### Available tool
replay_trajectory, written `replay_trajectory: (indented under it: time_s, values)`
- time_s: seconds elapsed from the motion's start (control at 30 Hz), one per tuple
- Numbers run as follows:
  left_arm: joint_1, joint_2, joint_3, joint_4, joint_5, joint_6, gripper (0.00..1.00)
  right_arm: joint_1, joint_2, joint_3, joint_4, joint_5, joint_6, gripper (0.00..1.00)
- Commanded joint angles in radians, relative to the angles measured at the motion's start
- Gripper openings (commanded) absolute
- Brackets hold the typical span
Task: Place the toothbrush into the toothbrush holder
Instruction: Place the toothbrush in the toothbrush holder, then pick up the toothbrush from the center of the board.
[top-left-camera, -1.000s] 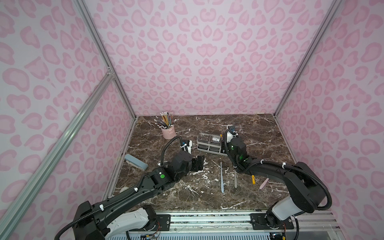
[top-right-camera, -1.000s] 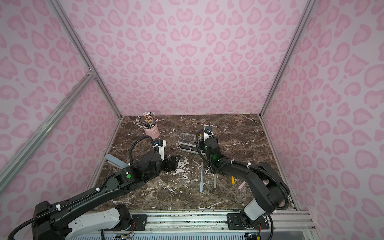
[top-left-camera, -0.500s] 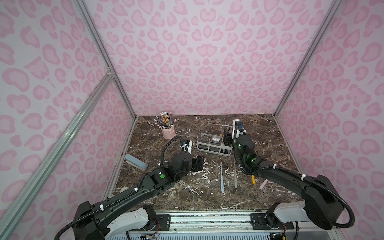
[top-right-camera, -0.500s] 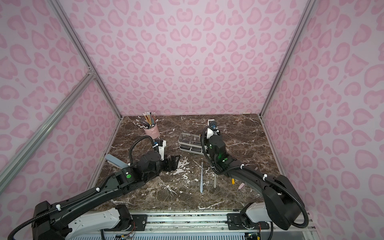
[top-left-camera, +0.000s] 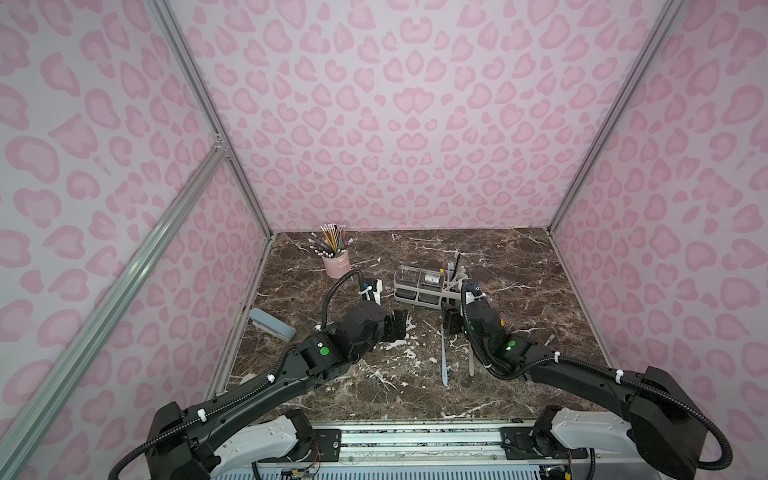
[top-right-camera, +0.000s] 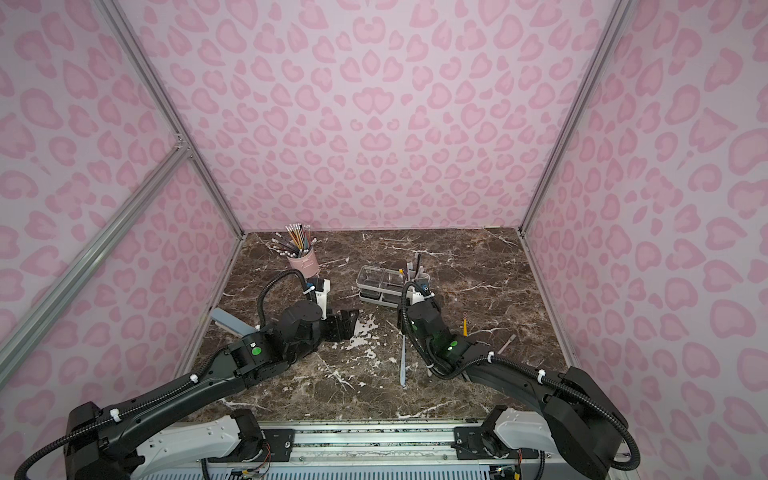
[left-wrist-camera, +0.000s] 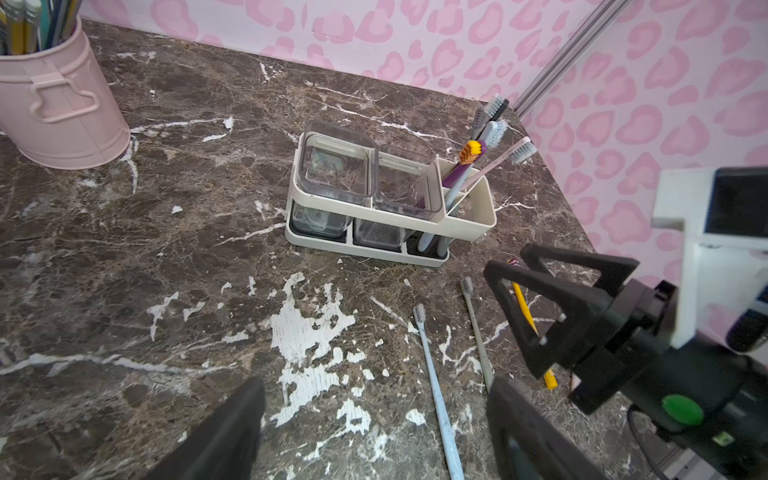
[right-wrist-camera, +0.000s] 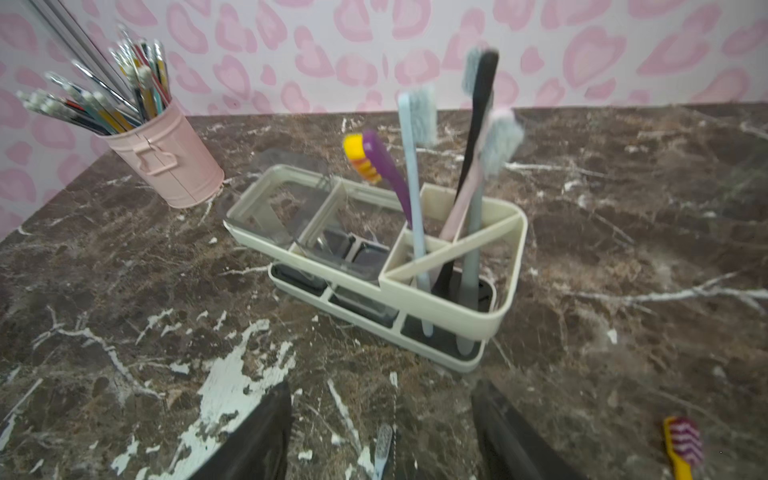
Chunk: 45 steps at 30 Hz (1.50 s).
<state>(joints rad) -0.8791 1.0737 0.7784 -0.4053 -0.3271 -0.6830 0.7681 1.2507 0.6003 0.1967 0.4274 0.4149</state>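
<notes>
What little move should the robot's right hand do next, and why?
Probably lower the right gripper onto the light blue toothbrush lying on the table. Its jaws stand open and empty, that brush's head lies right below them, and the toothbrush holder looks to have room.

Landmark: toothbrush holder (left-wrist-camera: 469, 218), mid-table (top-left-camera: 519, 266). Standing toothbrushes (right-wrist-camera: 411, 187) occupy its divided right-end compartment; two lidded boxes (left-wrist-camera: 336, 166) fill its left part. Pencil cup (top-left-camera: 336, 266), pencils (top-left-camera: 332, 239) inside: behind and left of holder. Two loose toothbrushes (left-wrist-camera: 436, 382) lie just before its right end; third toothbrush (right-wrist-camera: 681, 449) further right. Oblong case (top-left-camera: 272, 324): front-left, well apart.
</notes>
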Motion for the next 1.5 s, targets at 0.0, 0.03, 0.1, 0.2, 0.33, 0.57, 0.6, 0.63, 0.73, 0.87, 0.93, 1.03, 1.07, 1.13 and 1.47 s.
replay_trajectory:
  time_s: [0.0, 0.03, 0.1, 0.2, 0.33, 0.57, 0.6, 0.63, 0.73, 0.87, 0.93, 1.03, 1.07, 1.13, 1.47]
  values:
    - [0.001, -0.015, 0.003, -0.021, -0.039, -0.021, 0.86, 0.006, 0.036, -0.013, -0.027, -0.017, 0.111, 0.70]
    - [0.002, -0.018, 0.003, -0.032, -0.048, -0.026, 0.87, 0.007, 0.057, -0.017, -0.023, -0.029, 0.125, 0.69]
    - [0.003, -0.023, 0.004, -0.043, -0.063, -0.032, 0.87, 0.025, 0.107, -0.019, -0.019, -0.036, 0.148, 0.69]
    - [0.004, -0.022, 0.001, -0.047, -0.071, -0.034, 0.87, 0.055, 0.180, 0.001, -0.025, -0.022, 0.167, 0.69]
    - [0.009, -0.015, 0.005, -0.055, -0.078, -0.033, 0.87, 0.055, 0.256, 0.040, -0.049, 0.005, 0.206, 0.66]
    - [0.011, -0.017, 0.003, -0.056, -0.086, -0.031, 0.87, 0.058, 0.313, 0.083, -0.065, 0.038, 0.202, 0.62]
    - [0.010, -0.015, 0.002, -0.056, -0.087, -0.032, 0.87, 0.055, 0.335, 0.100, -0.082, 0.038, 0.205, 0.62]
    - [0.011, -0.014, 0.002, -0.056, -0.087, -0.032, 0.87, 0.052, 0.358, 0.116, -0.099, 0.039, 0.207, 0.61]
    - [0.012, -0.012, 0.004, -0.056, -0.087, -0.030, 0.87, 0.053, 0.399, 0.135, -0.106, 0.032, 0.208, 0.60]
    - [0.012, -0.012, 0.005, -0.055, -0.089, -0.030, 0.87, 0.040, 0.423, 0.138, -0.092, 0.006, 0.220, 0.60]
    - [0.012, -0.010, 0.006, -0.054, -0.088, -0.030, 0.87, 0.026, 0.441, 0.145, -0.090, -0.015, 0.223, 0.58]
    - [0.012, -0.008, 0.007, -0.055, -0.089, -0.030, 0.87, 0.006, 0.461, 0.155, -0.089, -0.043, 0.224, 0.53]
    - [0.012, -0.006, 0.006, -0.056, -0.089, -0.030, 0.87, 0.003, 0.464, 0.154, -0.087, -0.046, 0.225, 0.53]
    - [0.012, -0.008, 0.005, -0.056, -0.090, -0.030, 0.87, -0.001, 0.469, 0.158, -0.088, -0.047, 0.225, 0.50]
    - [0.012, -0.005, 0.006, -0.053, -0.090, -0.029, 0.87, -0.003, 0.479, 0.168, -0.124, -0.038, 0.239, 0.35]
